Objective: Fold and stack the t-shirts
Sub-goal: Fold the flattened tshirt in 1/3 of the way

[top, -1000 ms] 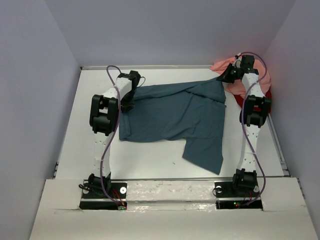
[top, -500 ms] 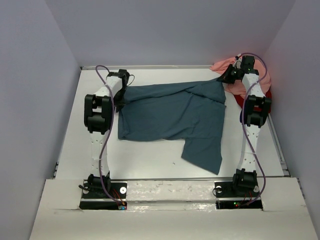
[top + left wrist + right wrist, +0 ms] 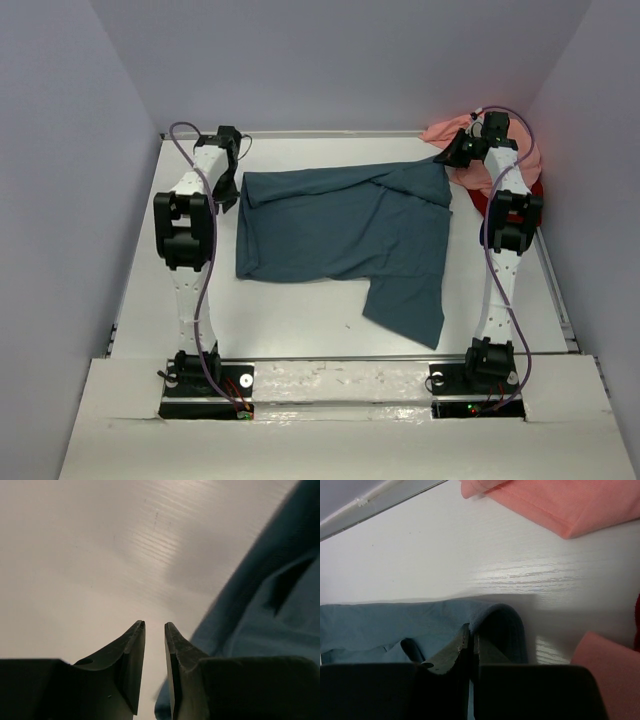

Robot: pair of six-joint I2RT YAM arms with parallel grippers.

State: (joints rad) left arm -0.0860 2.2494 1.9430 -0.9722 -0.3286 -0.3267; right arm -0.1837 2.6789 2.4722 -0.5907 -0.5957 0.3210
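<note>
Spreading dark teal t-shirt at frame centre, long axis left-to-right | right gripper clamped on its upper-right corner | left gripper slightly apart, empty, just left of its upper-left edge | nearer arm for that edge

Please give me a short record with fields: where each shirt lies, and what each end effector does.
teal shirt: partly folded on the table
pink shirt: crumpled, far right corner
red shirt: beside the pink one, mostly hidden
left end effector: at teal shirt's left edge, slightly open, empty
right end effector: shut on teal shirt's far right corner
</note>
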